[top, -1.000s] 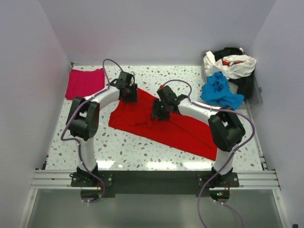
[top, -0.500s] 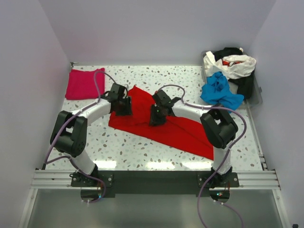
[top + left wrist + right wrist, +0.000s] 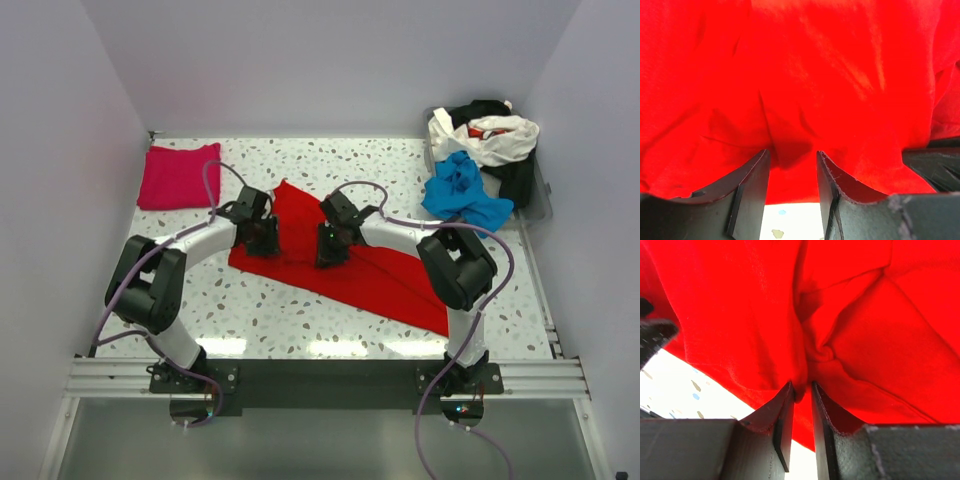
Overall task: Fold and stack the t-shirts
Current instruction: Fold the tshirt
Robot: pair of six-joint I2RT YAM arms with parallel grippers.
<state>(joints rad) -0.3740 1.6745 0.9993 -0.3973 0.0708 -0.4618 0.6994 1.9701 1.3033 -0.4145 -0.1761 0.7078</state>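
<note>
The large red t-shirt [image 3: 390, 280] lies crumpled across the middle of the table and fills both wrist views [image 3: 815, 75] [image 3: 865, 315]. My left gripper [image 3: 265, 240] sits at its left edge; in the left wrist view [image 3: 792, 152] its jaws stand apart with the bare tips over the cloth. My right gripper [image 3: 328, 250] is at the shirt's middle; in the right wrist view [image 3: 801, 385] it is nearly shut and pinches a fold of red cloth. A folded magenta-pink t-shirt [image 3: 178, 175] lies at the back left.
A grey bin [image 3: 545, 205] at the back right holds a heap of a blue t-shirt [image 3: 462, 190], a white one [image 3: 495, 140] and a black one [image 3: 517, 182]. The blue one hangs over the bin's edge. White walls close in the speckled table [image 3: 250, 310].
My left gripper has come down from the shirt's back edge to its left edge. My right gripper has shifted slightly left and nearer. The shirt's back-left part has been pulled along.
</note>
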